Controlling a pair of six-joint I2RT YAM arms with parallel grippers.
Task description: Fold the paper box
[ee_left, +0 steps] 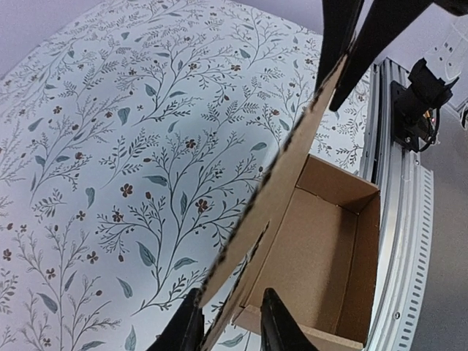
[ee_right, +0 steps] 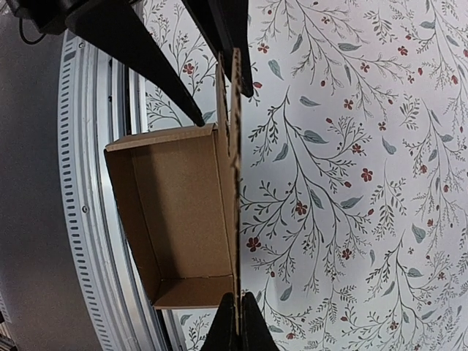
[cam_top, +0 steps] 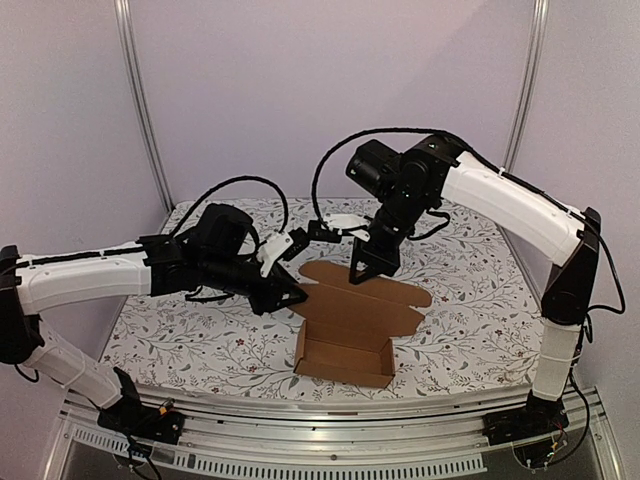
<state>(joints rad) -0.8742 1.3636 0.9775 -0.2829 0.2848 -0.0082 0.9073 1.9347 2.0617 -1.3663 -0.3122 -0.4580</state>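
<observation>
The brown paper box point(cam_top: 345, 350) sits near the table's front middle, its tray formed with walls up and its lid panel point(cam_top: 365, 290) raised behind. My right gripper point(cam_top: 362, 274) is shut on the lid's far edge, and in the right wrist view point(ee_right: 239, 325) it pinches the thin cardboard edge-on, beside the tray point(ee_right: 179, 212). My left gripper point(cam_top: 297, 293) is at the lid's left end. In the left wrist view point(ee_left: 230, 325) its jaws straddle the lid edge point(ee_left: 292, 161) with a gap, open. The tray's inside point(ee_left: 329, 241) is empty.
A floral cloth point(cam_top: 200, 330) covers the table. An aluminium rail point(cam_top: 330, 440) runs along the front edge just below the box. Metal posts point(cam_top: 140, 100) stand at the back corners.
</observation>
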